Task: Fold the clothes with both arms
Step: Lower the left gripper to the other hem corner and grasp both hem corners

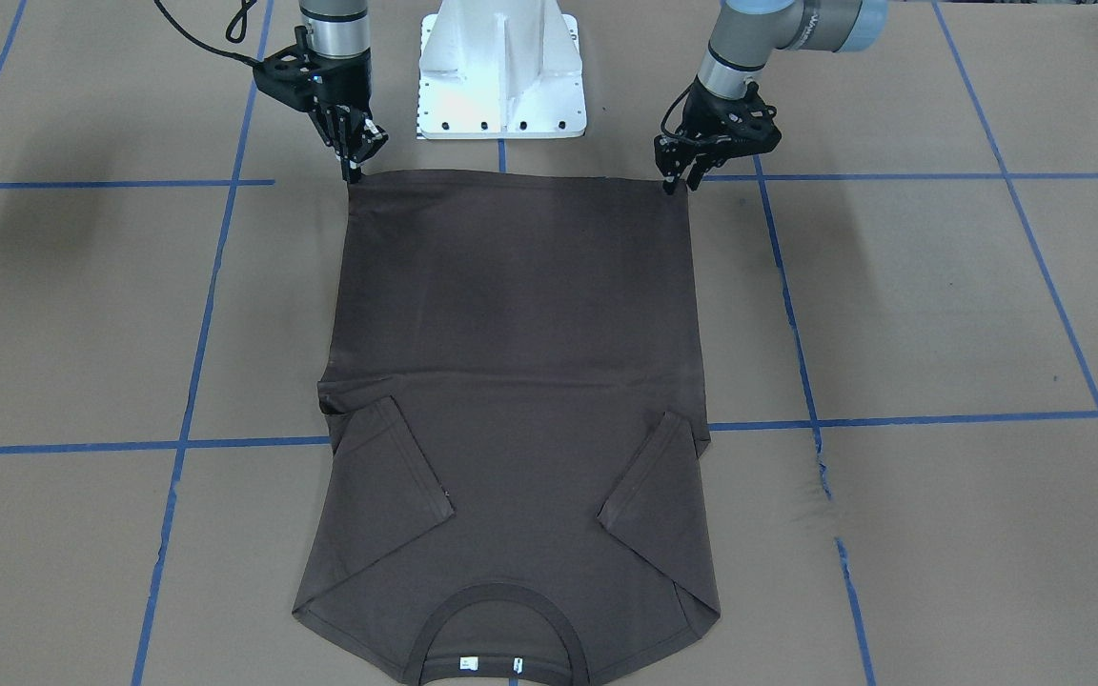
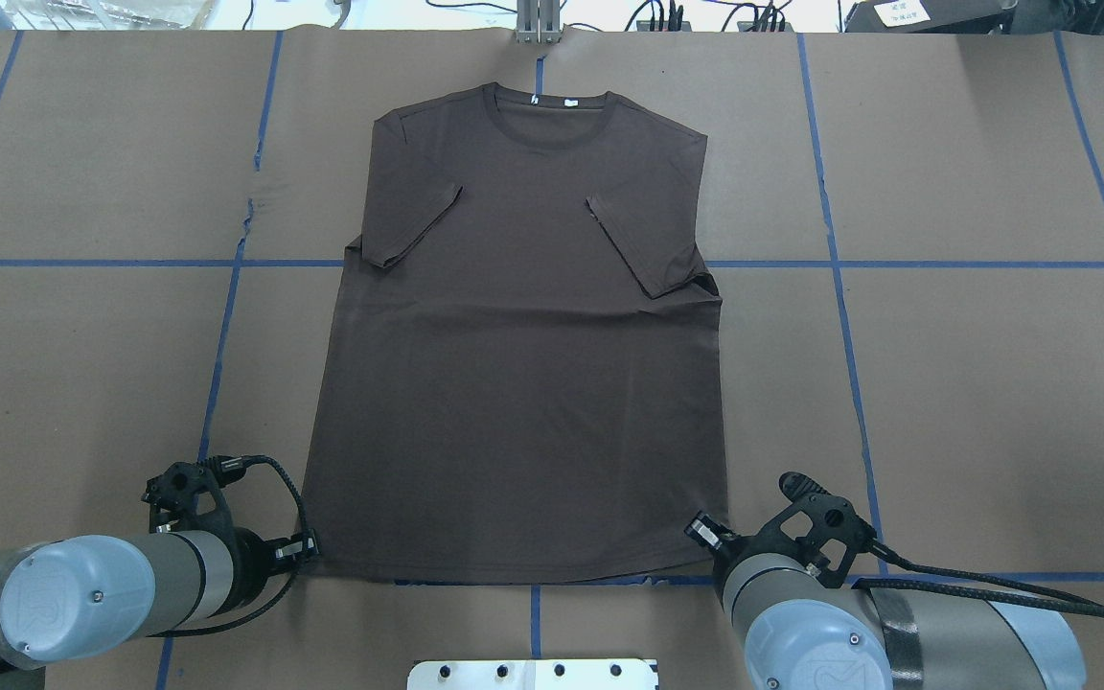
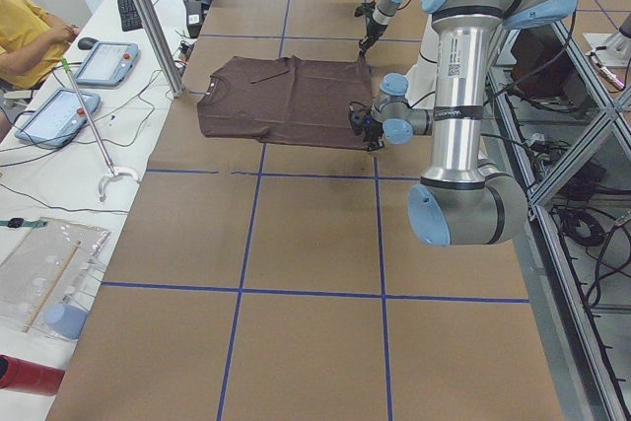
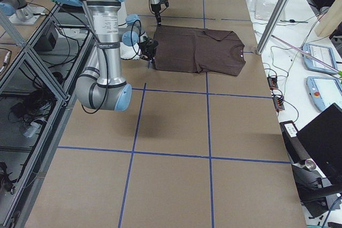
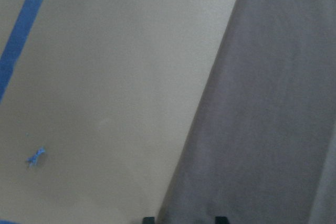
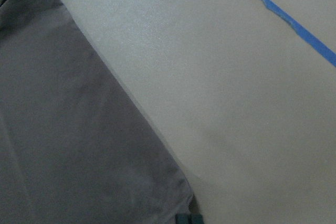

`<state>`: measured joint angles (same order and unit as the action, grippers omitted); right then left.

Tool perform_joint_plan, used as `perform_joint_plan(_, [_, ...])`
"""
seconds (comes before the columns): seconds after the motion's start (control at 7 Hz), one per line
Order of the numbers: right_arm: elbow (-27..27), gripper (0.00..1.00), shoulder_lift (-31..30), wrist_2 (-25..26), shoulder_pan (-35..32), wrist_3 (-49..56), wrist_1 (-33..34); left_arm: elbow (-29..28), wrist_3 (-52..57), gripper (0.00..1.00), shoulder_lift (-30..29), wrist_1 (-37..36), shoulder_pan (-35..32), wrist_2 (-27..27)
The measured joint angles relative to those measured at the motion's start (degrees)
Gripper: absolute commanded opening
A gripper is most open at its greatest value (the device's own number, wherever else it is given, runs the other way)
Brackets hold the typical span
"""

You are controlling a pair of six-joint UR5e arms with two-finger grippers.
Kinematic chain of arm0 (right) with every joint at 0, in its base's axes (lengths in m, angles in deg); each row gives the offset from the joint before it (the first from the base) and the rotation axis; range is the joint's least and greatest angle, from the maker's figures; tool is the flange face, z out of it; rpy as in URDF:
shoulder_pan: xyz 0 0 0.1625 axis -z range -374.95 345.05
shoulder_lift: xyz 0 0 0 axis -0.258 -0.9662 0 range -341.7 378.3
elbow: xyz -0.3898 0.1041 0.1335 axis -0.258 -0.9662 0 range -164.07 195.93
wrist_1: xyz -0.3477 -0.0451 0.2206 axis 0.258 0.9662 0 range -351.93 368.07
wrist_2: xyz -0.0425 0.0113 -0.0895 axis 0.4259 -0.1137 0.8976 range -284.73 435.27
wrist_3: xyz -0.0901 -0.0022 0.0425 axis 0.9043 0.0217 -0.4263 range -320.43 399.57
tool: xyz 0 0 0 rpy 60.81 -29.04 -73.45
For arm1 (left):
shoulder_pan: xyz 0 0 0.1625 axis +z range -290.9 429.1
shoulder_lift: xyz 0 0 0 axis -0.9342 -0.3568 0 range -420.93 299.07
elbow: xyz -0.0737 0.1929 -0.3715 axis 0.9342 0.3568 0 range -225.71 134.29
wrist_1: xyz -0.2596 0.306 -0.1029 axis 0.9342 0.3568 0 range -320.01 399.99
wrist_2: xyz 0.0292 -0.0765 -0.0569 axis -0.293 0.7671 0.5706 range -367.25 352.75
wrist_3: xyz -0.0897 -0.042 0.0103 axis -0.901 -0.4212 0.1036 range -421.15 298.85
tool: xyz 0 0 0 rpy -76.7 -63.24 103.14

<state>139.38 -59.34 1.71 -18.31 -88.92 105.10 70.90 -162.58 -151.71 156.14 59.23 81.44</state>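
Observation:
The dark brown T-shirt [image 1: 520,362] lies flat on the brown table, collar away from me, both sleeves folded inward; it also shows in the overhead view [image 2: 514,383]. My left gripper [image 1: 678,183] is at the hem's left corner [image 2: 308,548]. In the left wrist view its fingertips [image 5: 220,219] stand apart, straddling the shirt's side edge [image 5: 262,129]. My right gripper [image 1: 355,171] is at the hem's other corner [image 2: 702,530]. In the right wrist view its tips [image 6: 188,219] are pressed together on the cloth's corner [image 6: 68,140].
The white pedestal base [image 1: 501,76] stands between the arms just behind the hem. Blue tape lines [image 1: 187,445] grid the table. A metal pole [image 3: 148,17], tablets and a seated person are at the far side beyond the collar.

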Motion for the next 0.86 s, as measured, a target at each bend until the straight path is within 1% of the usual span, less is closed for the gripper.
perform_joint_plan(0.29, [0.0, 0.00, 0.0, 0.0, 0.0, 0.0, 0.0, -0.1, -0.1, 0.10, 0.1, -0.3, 0.0, 0.0])
perform_joint_plan(0.43, [0.0, 0.00, 0.0, 0.0, 0.0, 0.0, 0.0, -0.1, -0.1, 0.00, 0.1, -0.4, 0.0, 0.1])
perform_joint_plan(0.86, [0.1, 0.00, -0.1, 0.0, -0.1, 0.0, 0.0, 0.4, -0.4, 0.00, 0.0, -2.1, 0.3, 0.3])
